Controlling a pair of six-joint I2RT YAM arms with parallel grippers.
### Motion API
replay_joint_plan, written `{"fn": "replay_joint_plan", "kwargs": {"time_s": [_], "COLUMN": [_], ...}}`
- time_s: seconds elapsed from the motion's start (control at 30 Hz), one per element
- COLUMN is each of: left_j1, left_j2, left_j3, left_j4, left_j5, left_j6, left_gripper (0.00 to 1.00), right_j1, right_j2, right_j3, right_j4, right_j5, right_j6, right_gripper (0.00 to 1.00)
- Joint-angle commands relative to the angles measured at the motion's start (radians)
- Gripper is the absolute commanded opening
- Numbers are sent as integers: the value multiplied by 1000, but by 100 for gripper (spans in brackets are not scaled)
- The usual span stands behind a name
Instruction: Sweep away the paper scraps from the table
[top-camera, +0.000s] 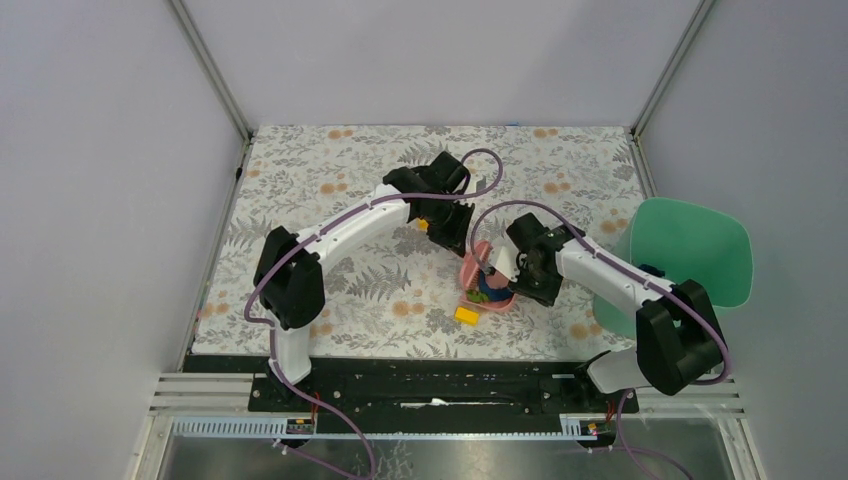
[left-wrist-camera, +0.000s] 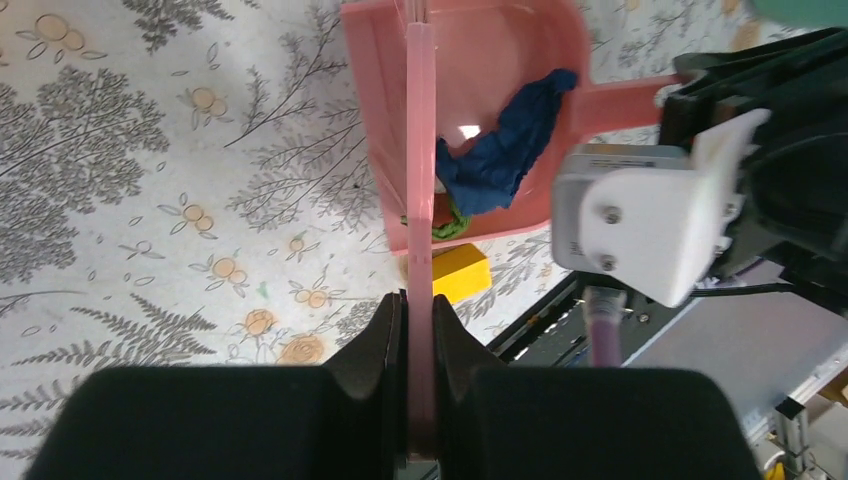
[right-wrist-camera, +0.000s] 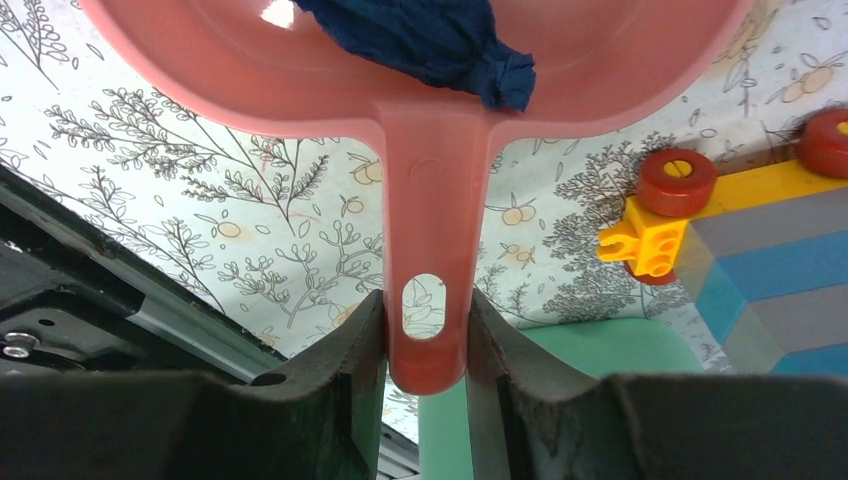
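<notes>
Both arms meet over the middle of the bench (top-camera: 330, 190). The left gripper (left-wrist-camera: 420, 310) has its jaws clenched on a pink brush (left-wrist-camera: 421, 150). From the left wrist the brush shows edge-on, a thin pink strip running from between the fingers (left-wrist-camera: 390, 330) across the open mouth of the pink dustpan (left-wrist-camera: 480, 60).

The right gripper (right-wrist-camera: 427, 310) has its jaws clamped on the dustpan's handle, pinching it at the hanging hole near its end. The pan (right-wrist-camera: 200, 70) sits ahead of those fingers (right-wrist-camera: 340, 370), and the floral print of the bench (right-wrist-camera: 250, 230) shows beneath it.

A dark blue paper scrap (left-wrist-camera: 505, 150) lies crumpled inside the pan towards the handle side. The right wrist camera shows the same scrap (right-wrist-camera: 420, 35) bunched up where the handle joins the pan. A small green bit (left-wrist-camera: 450, 225) sits at the pan's near wall beside the brush; what it is, I can't tell.

From above, the dustpan (top-camera: 470, 270) lies between the left gripper (top-camera: 447, 228) and the right gripper (top-camera: 505, 268). A yellow block (top-camera: 465, 315) rests on the bench just beside the pan on the near side. The left wrist camera shows that block (left-wrist-camera: 460, 272) right by the pan's corner.

A building-block toy (right-wrist-camera: 760, 250) in yellow, blue and grey with red wheels stands off to one side in the right wrist view. The green tray (top-camera: 690, 250) sits at the bench's right edge.
</notes>
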Motion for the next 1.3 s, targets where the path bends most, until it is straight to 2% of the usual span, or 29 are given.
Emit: {"fn": "replay_joint_plan", "kwargs": {"time_s": [0.0, 0.13, 0.47, 0.73, 0.87, 1.1, 1.27], "left_j1": [-4, -3, 5, 6, 5, 7, 11], "left_j2": [-7, -44, -63, -208, -271, -514, -777], "left_j3": [42, 59, 118, 0, -12, -117, -382], "left_j4": [64, 64, 56, 252, 276, 281, 372], "left_j5": [65, -16, -104, -145, -167, -401, -589], "left_j6": [-49, -45, 4, 13, 16, 72, 38], "left_gripper": [0, 0, 0, 0, 0, 0, 0], "right_j1": [7, 7, 5, 5, 5, 5, 5], "right_j2": [-20, -59, -207, -272, -291, -303, -319], "right_j3": [-37, -92, -227, -234, -218, -97, 51], "right_j4": [96, 152, 320, 325, 310, 204, 79], "right_j5": [-50, -56, -85, -98, -86, -69, -92], "right_j6": [67, 102, 163, 199, 212, 223, 246], "right_gripper": [0, 0, 0, 0, 0, 0, 0]}}
